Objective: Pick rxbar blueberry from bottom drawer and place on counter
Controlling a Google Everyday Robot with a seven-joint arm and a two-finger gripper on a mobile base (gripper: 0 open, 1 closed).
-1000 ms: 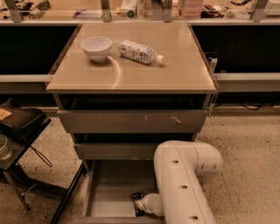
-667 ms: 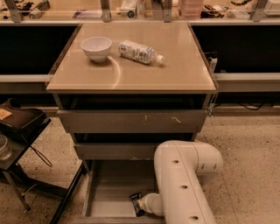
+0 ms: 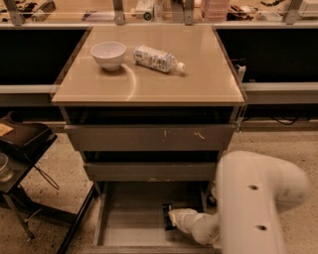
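The bottom drawer [image 3: 129, 221] is pulled open, and its plain grey floor shows. My white arm reaches down into it from the right. The gripper [image 3: 170, 217] is raised well above the drawer's floor, near the middle right. A small dark flat piece, the rxbar blueberry [image 3: 166, 216], sits right at the gripper's tip; the gripper hides part of it. The bar is held. The tan counter [image 3: 198, 84] is the cabinet's top, above the two closed drawers.
A white bowl [image 3: 108, 53] and a clear bottle with a white label [image 3: 156, 58], lying on its side, are at the counter's back left. A dark stand [image 3: 25, 144] is left of the cabinet. A cluttered shelf [image 3: 149, 10] runs behind. My arm's elbow [image 3: 258, 193] fills the lower right.
My arm's elbow has swung to the right. The gripper and the dark piece at its tip have risen and shifted a little right.
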